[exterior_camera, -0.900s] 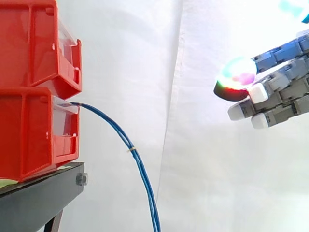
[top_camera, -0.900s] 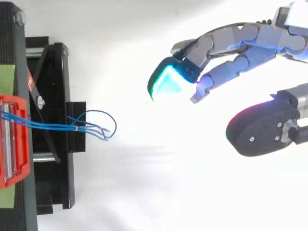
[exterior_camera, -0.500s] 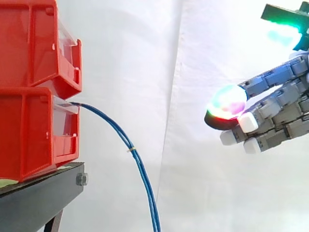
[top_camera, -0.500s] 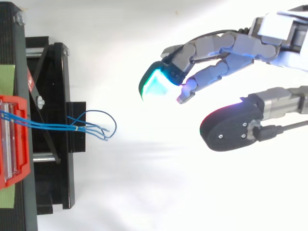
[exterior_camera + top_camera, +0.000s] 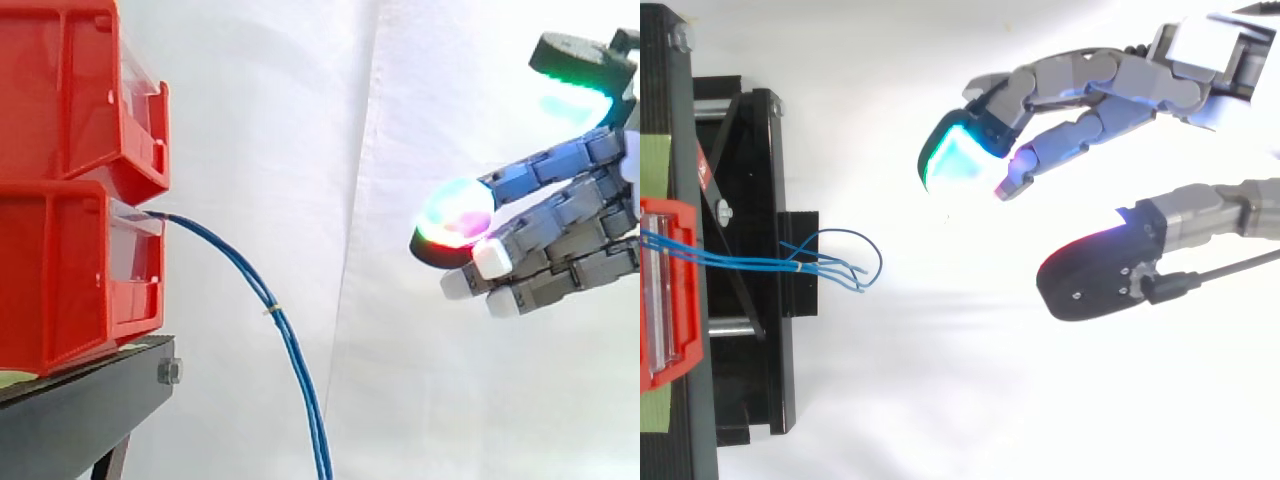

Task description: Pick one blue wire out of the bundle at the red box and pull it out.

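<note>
A bundle of thin blue wires (image 5: 268,300) comes out of the lower red box (image 5: 75,270) and droops down to the bottom edge in the side view. From above, the blue wires (image 5: 790,263) run right from the red box (image 5: 665,290) and fan out into loose ends. My hand (image 5: 560,255) hangs in the air well to the right of the wires, touching nothing. Its fingers (image 5: 1080,95) reach left, nearly straight, and the thumb (image 5: 1105,280) is spread apart from them. Nothing lies between them.
A second red box (image 5: 80,90) is stacked on the lower one. Both rest on a black stand (image 5: 90,410) whose frame (image 5: 750,260) runs under the wires. A white curtain (image 5: 400,120) forms the background.
My hand has moved left toward the wires, and the thumb has come further into view. The wires and boxes have not moved.
</note>
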